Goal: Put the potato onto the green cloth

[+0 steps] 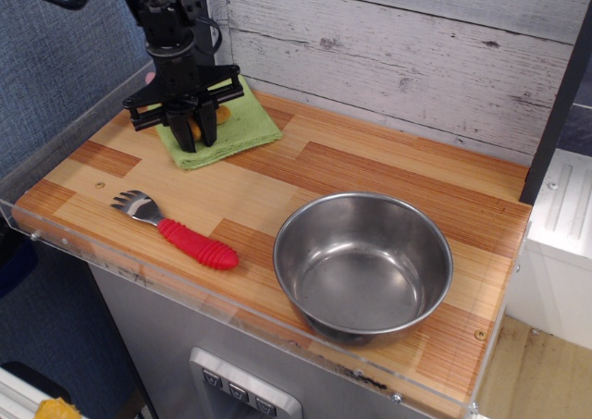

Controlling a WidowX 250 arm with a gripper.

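The green cloth (248,128) lies at the back left of the wooden counter. My black gripper (198,136) points straight down, with its fingertips at the cloth's surface over its middle. The jaws are closed on the potato (220,116), which shows as a small mustard-orange patch between and just right of the fingers. The gripper hides most of it, but a bit of its pink tuft shows at the gripper's left. The potato is low over the cloth; I cannot tell whether it touches.
A steel bowl (363,264) stands at the front right. A spork with a red ribbed handle (190,240) lies at the front left. A clear acrylic rim (55,243) lines the counter's left and front edges. A plank wall (398,49) stands behind it.
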